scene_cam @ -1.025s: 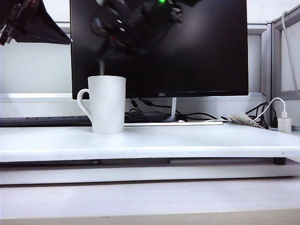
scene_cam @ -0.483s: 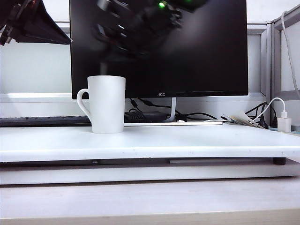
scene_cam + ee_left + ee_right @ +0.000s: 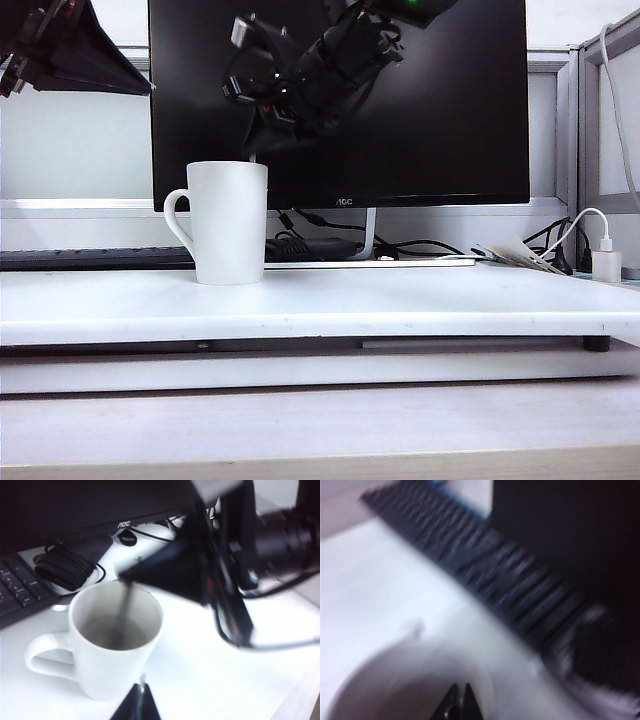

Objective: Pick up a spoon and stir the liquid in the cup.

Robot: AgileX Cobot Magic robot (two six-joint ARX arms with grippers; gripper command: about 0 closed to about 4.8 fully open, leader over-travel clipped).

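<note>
White ceramic, tall and slightly tapered, the cup (image 3: 229,222) stands on the white table (image 3: 400,300) with its loop handle turned toward the left side of the exterior view. The left wrist view looks down into it: greyish liquid lies low inside, and the spoon (image 3: 124,606), a thin dark stick, runs down through the mouth into that liquid; its bowl is hidden. In the exterior view only a short sliver of the spoon shows above the rim, against the dark monitor (image 3: 440,120).

Directly above the cup hangs the right gripper (image 3: 258,140), its black arm slanting down from the upper right of that view. Its fingertips are pressed together on the top of the spoon. In the blurred right wrist view the tips (image 3: 458,705) sit tight against each other over the pale cup rim, with a black keyboard (image 3: 485,575) beyond.

The left gripper (image 3: 60,50) hangs high at the upper left of the exterior view, well apart from the cup. Only one dark fingertip (image 3: 137,705) shows in its own camera, but its jaws are shut together.

Behind the cup lie a coiled black cable (image 3: 62,565) and the monitor's stand.
</note>
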